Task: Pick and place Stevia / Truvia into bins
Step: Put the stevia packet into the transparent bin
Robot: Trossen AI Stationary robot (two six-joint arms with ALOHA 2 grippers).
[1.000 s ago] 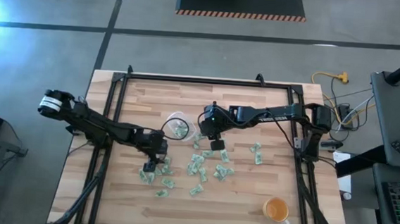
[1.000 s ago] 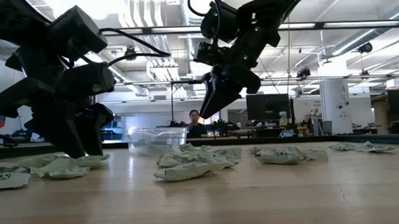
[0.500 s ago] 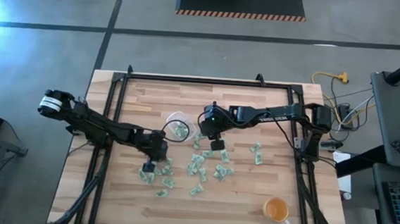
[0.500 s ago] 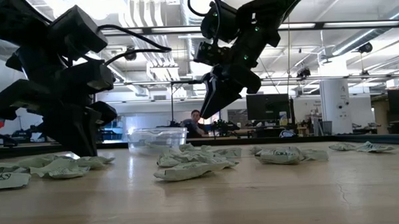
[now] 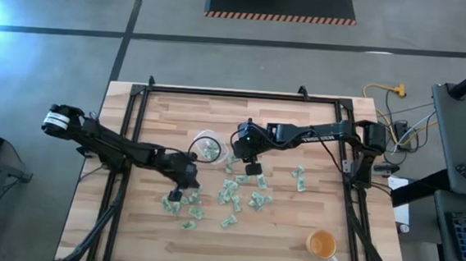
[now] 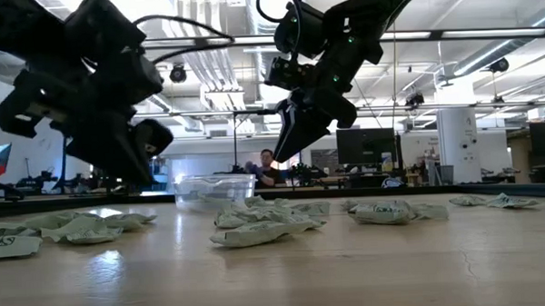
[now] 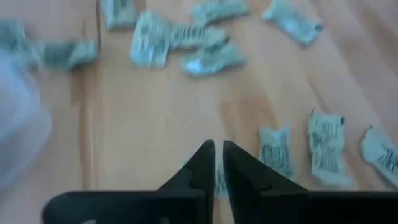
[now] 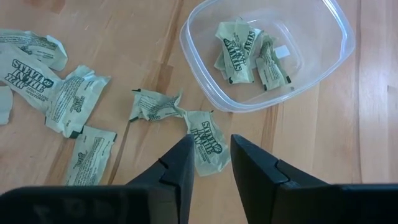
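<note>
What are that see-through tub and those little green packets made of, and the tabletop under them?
The tub looks like thin clear plastic: glossy, with packets showing through its wall. The packets seem to be matte printed paper, judging by their crumpled creases. The tabletop looks like light wood with visible grain and plank seams, perhaps sealed.

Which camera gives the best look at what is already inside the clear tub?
The right wrist view: the clear tub is at the upper right, with several packets lying inside. The high view shows it small; the low view shows only its side wall; the left wrist view shows a blurred edge.
</note>
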